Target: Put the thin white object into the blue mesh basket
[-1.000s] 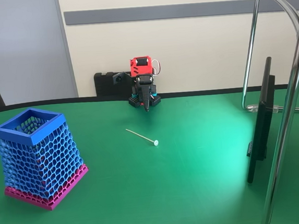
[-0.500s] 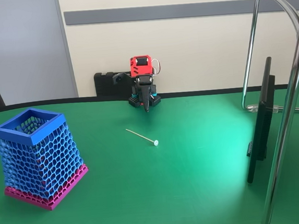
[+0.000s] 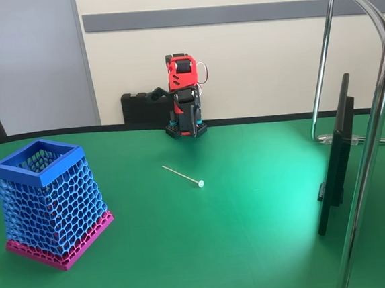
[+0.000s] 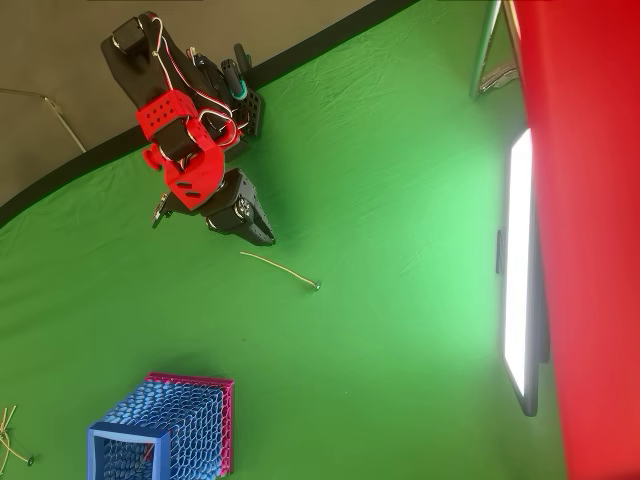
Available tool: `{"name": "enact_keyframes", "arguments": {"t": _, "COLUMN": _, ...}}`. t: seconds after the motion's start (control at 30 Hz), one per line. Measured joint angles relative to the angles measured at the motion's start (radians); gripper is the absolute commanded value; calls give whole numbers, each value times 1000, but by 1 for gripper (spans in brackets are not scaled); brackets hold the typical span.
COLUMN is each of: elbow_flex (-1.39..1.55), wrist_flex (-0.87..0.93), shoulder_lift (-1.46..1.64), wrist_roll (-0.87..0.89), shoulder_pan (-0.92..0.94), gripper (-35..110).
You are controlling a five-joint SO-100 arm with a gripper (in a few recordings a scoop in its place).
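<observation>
The thin white object (image 3: 182, 175) lies flat on the green table (image 3: 254, 233), its small knob at the 4 o'clock end in the fixed view. The blue mesh basket (image 3: 46, 204) stands upright well apart at its 8 o'clock. The gripper (image 4: 262, 235) hangs above the cloth at the stick's 11 o'clock in the overhead view, fingers drawn together, holding nothing.
</observation>
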Motion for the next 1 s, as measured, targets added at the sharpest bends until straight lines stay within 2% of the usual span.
{"name": "enact_keyframes", "arguments": {"t": 0.23, "elbow_flex": -141, "wrist_flex": 49, "shoulder_lift": -222, "wrist_roll": 169, "shoulder_pan": 0, "gripper": 1}}
{"name": "enact_keyframes", "arguments": {"t": 0.3, "elbow_flex": -252, "wrist_flex": 81, "shoulder_lift": -397, "wrist_roll": 281, "shoulder_pan": 0, "gripper": 1}}
{"name": "enact_keyframes", "arguments": {"t": 0.5, "elbow_flex": -405, "wrist_flex": 149, "shoulder_lift": -646, "wrist_roll": 445, "shoulder_pan": 3, "gripper": 1}}
{"name": "enact_keyframes", "arguments": {"t": 0.7, "elbow_flex": -497, "wrist_flex": 155, "shoulder_lift": -762, "wrist_roll": 515, "shoulder_pan": 3, "gripper": 1}}
{"name": "enact_keyframes", "arguments": {"t": 1.0, "elbow_flex": -594, "wrist_flex": 149, "shoulder_lift": -913, "wrist_roll": 529, "shoulder_pan": 21, "gripper": 1}}
